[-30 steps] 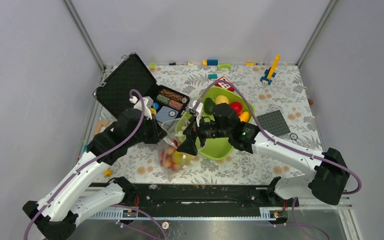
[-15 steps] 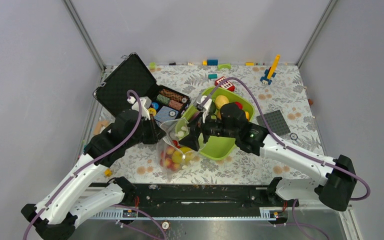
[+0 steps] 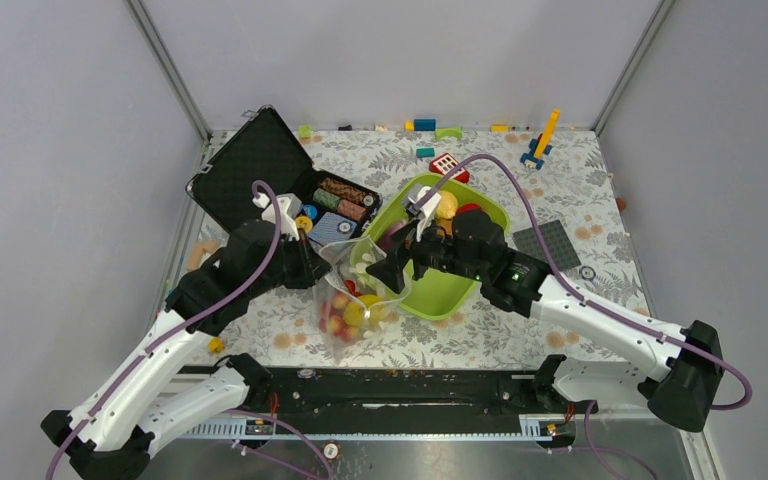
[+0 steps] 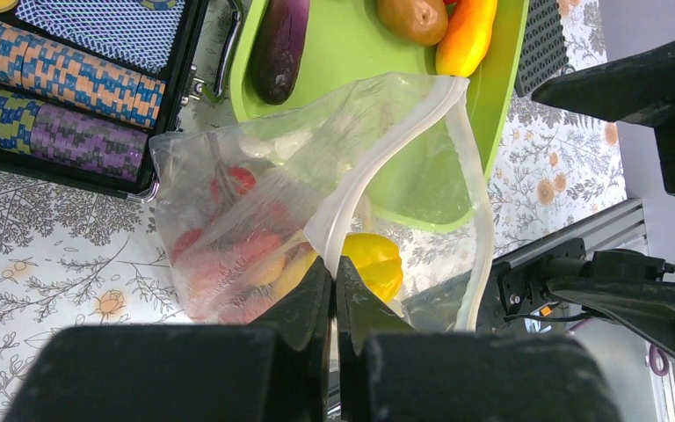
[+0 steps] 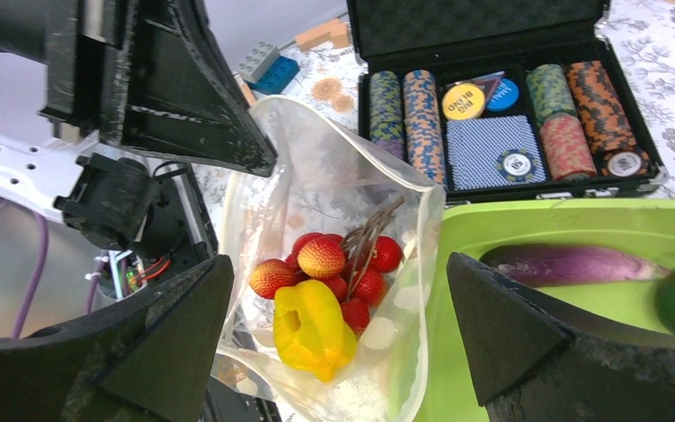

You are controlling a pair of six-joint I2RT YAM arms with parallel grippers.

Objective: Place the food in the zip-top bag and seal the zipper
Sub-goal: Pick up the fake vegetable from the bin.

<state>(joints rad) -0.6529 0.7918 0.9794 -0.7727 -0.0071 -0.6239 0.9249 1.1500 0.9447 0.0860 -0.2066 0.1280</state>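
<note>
Two grippers mid-loading: left gripper (image 4: 332, 283) pinches rim of the clear plastic zip-top bag (image 4: 255, 176), right gripper (image 5: 338, 261) gapes empty, should next grab the purple toy eggplant (image 4: 279, 44).

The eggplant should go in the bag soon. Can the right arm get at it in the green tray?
Probably yes. The eggplant lies uncovered in the tray, close beside the open right tool; the bag, pinched by the left tool, stands off to one side, not across it.

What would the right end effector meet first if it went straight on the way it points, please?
Most likely the open mouth of the zip-top bag, then the yellow pepper and strawberries inside it; depth is unclear.
</note>
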